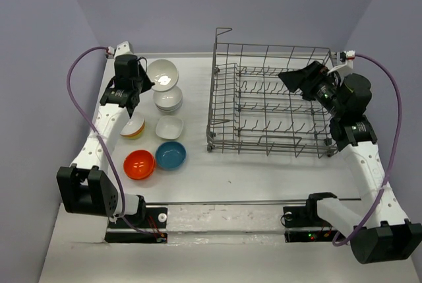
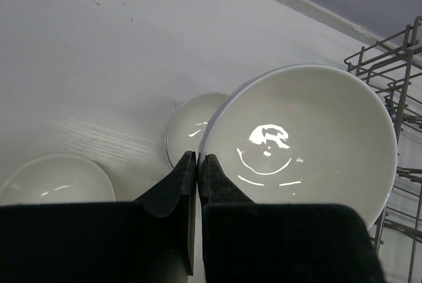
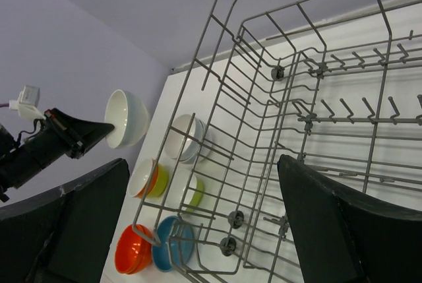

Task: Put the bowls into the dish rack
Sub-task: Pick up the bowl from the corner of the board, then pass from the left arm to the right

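Note:
My left gripper point(image 1: 142, 82) point(image 2: 198, 160) is shut on the rim of a round white bowl point(image 1: 163, 72) point(image 2: 310, 131), held tilted above the table's left side. Below it stands a stack of white bowls point(image 1: 168, 99) point(image 2: 191, 126). Nearer lie a squarish white bowl point(image 1: 169, 126), a yellow-green bowl point(image 1: 133, 126), an orange-red bowl point(image 1: 139, 164) and a blue bowl point(image 1: 171, 155). The grey wire dish rack point(image 1: 270, 101) point(image 3: 330, 92) stands on the right with no bowl in it. My right gripper point(image 1: 295, 79) point(image 3: 203, 163) hangs open over the rack's far right part, holding nothing.
The rack's raised corner handle point(image 1: 223, 31) stands at its far left corner, closest to the held bowl. Purple cables point(image 1: 76, 98) loop beside both arms. Walls close in the table at the back and on both sides.

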Available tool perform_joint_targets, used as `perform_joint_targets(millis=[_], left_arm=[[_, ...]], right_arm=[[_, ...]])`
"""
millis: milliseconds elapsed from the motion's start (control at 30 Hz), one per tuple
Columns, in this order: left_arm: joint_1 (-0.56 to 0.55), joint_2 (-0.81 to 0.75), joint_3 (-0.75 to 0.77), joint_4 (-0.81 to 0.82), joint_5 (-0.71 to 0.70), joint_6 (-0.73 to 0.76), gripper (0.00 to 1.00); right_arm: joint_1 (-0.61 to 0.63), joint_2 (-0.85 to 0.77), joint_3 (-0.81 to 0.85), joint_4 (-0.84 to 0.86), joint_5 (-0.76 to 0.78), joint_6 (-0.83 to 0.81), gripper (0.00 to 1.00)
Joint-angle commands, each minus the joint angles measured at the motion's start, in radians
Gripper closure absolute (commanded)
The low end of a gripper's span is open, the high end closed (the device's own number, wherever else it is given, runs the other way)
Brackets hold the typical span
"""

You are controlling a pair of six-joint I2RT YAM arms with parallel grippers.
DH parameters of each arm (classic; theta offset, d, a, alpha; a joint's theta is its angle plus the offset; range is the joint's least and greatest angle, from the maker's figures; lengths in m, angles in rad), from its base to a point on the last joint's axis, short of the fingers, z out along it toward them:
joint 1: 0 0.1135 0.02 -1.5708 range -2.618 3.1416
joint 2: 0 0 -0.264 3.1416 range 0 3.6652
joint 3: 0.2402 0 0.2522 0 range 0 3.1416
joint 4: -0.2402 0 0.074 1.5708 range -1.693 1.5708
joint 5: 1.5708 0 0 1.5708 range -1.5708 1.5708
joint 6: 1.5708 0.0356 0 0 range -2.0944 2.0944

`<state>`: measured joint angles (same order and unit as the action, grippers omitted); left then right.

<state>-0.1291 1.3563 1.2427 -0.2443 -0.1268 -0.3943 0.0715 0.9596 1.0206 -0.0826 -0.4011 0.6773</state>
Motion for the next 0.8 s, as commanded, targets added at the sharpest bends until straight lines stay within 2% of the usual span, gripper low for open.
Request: perform_joint_targets(millis=[0, 200, 400, 600, 767], left_arm=[[-0.006, -0.068, 0.032, 0.082, 0.023, 0.006, 1.0], [-0.029, -0.085, 0.08, 0.076, 0.01, 0.021, 1.0], [-0.121, -0.074, 0.179, 0.033, -0.074, 0.046, 1.0], [-0.185, -0.051, 0.256, -0.001, -0.097, 0.061, 1.0], [-0.236, -0.04, 0.294, -0.019, -0.114, 0.077, 1.0]], right_arm=[[-0.006, 0.043, 0.096, -0.061, -0.025, -0.039, 0.0], [0.008, 0.191, 0.28, -0.187, -0.036, -0.084, 0.0], [0.105, 0.3, 0.458, -0.287, 0.042, -0.137, 0.04], [0.237, 0.428, 0.663, -0.388, 0.126, -0.199, 0.12], [0.361, 0.551, 0.812, -0.456, 0.244, -0.243, 0.23]])
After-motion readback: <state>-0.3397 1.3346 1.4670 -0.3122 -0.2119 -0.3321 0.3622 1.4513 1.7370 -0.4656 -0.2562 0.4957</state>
